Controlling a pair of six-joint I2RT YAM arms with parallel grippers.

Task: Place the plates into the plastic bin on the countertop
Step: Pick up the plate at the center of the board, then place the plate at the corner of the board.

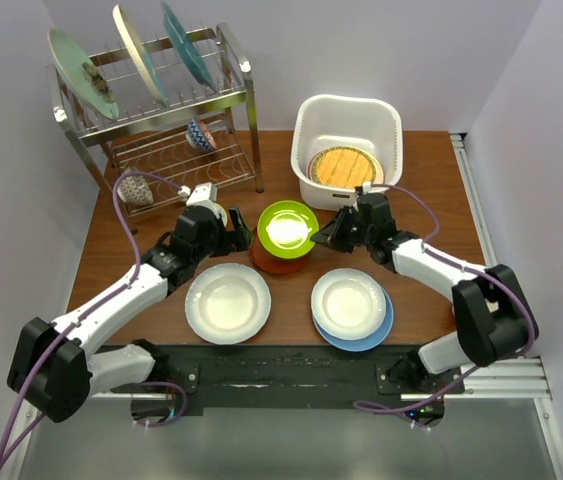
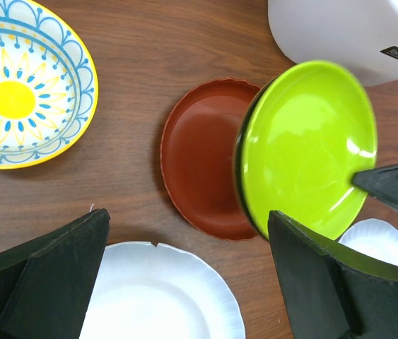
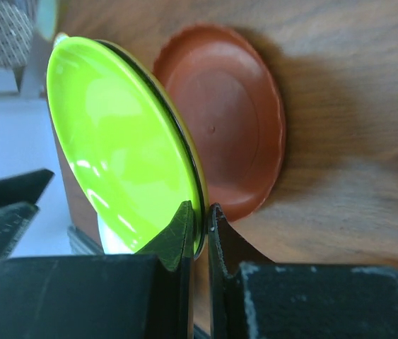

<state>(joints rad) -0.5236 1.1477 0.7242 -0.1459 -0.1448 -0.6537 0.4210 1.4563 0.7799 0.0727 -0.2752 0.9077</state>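
Note:
My right gripper is shut on the rim of the lime green plate. The plate is tilted up off the brown plate lying under it. My left gripper stands open just left of these two plates and holds nothing. The white plastic bin stands behind them with a yellow woven-look plate inside. A white plate lies front left. Another white plate rests on a blue plate front right.
A steel wire rack at the back left holds three upright plates on its top tier and a patterned bowl on the lower tier. A small grey-white cup sits at the left end of the lower tier. Walls close in left and right.

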